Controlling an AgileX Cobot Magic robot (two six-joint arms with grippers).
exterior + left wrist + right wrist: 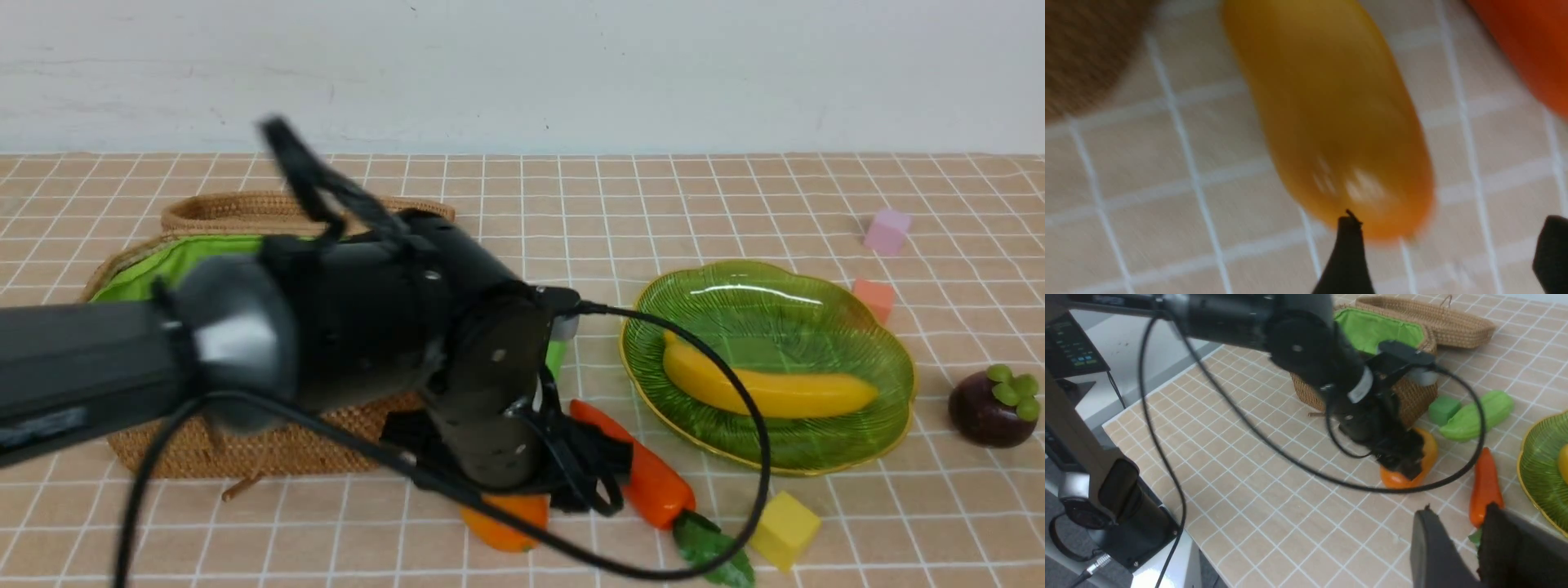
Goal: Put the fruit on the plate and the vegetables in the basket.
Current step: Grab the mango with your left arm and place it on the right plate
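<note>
My left end effector (1449,249) hangs released, one tip at the end of the mango (1331,122), well in from the worktop's (735,204) near edge, beside the basket (245,457). Closing off-centre could squirt it away (it looks slick). The left wrist view shows this; the front view's arm hides the jaws.

Banana (771,390) on plate (775,306); mango (490,535) outside

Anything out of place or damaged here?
Nothing spilled or broken. One oddity: a black cable hangs in a wide loop close to the mango and the carrot, where it might snag.
</note>
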